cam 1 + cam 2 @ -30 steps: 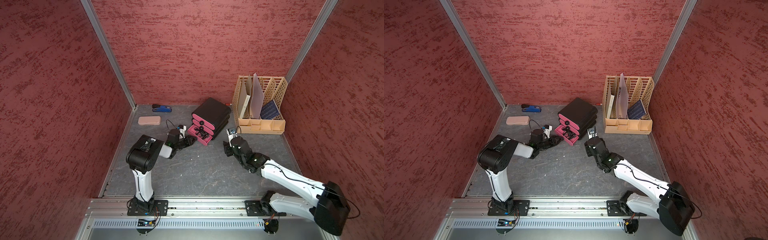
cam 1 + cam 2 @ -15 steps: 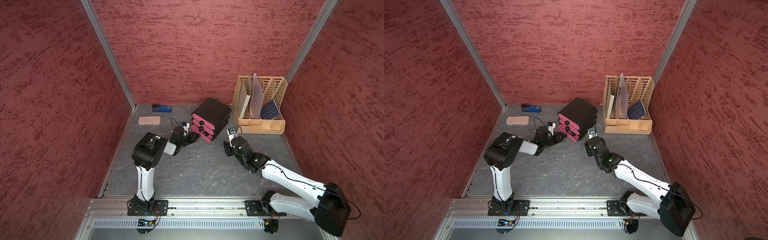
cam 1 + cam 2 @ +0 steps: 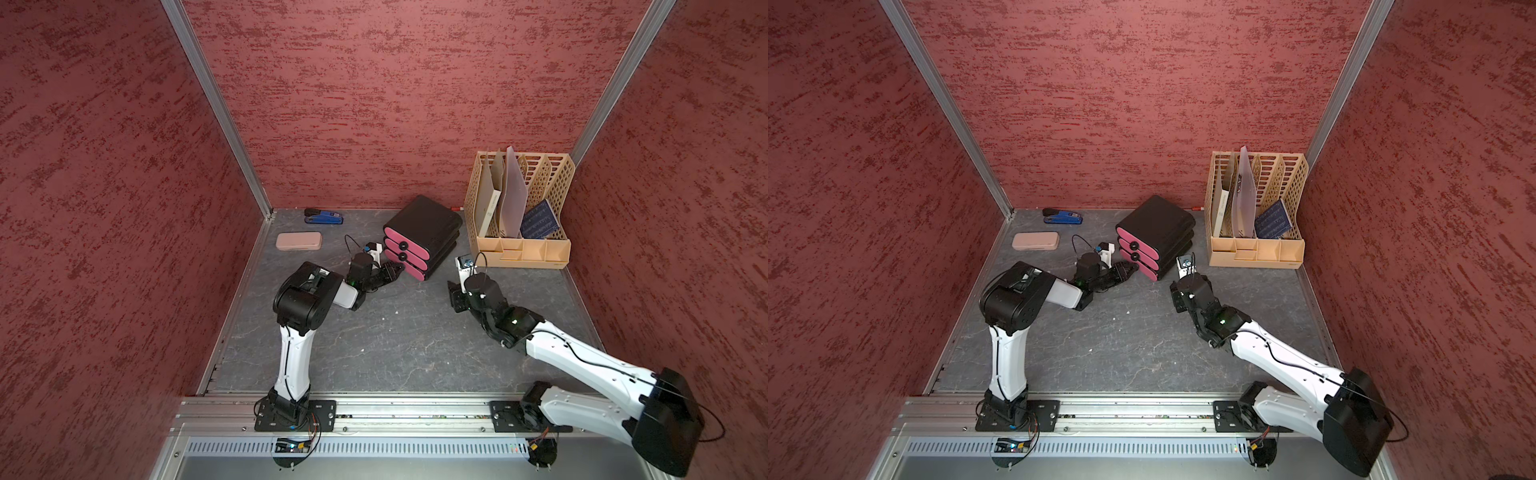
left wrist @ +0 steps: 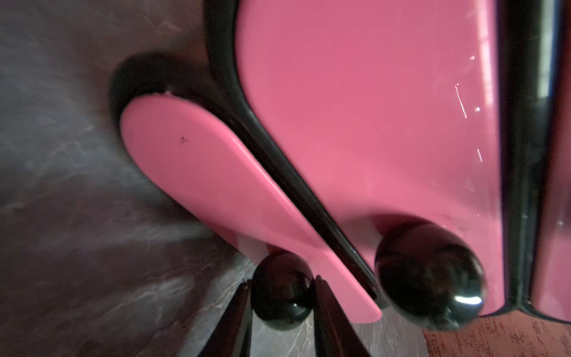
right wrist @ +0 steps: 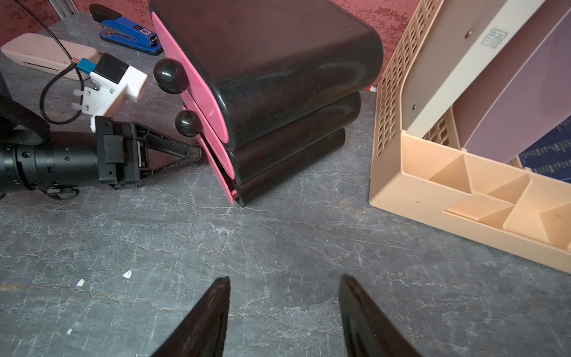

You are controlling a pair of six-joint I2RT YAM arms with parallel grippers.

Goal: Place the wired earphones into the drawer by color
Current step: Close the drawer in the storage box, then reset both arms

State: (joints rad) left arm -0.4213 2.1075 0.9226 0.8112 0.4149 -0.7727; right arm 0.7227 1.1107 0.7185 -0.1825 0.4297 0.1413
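Observation:
The drawer unit (image 3: pixel 424 224) (image 3: pixel 1156 226) is a black case with three pink fronts and black ball knobs, standing at the back of the table. My left gripper (image 3: pixel 399 270) (image 4: pixel 281 286) is shut on the bottom drawer's knob (image 4: pixel 281 290), level with the table. That bottom front (image 4: pixel 200 173) sits almost flush, slightly proud of the case, as the right wrist view (image 5: pixel 230 182) also shows. No wired earphones show in any view. My right gripper (image 5: pixel 284 284) (image 3: pixel 455 297) hangs open and holds nothing, over bare table to the right of the drawers.
A beige file organizer (image 3: pixel 521 249) (image 5: pixel 432 185) with papers stands right of the drawers. A pale pink case (image 3: pixel 299 241) and a blue stapler (image 3: pixel 324 216) lie at the back left. Small white crumbs (image 5: pixel 127 273) dot the grey table.
The bottom drawer stood pulled out with black earphones inside. My left gripper has pushed it in by its knob, moving toward the unit. The right arm has not moved.

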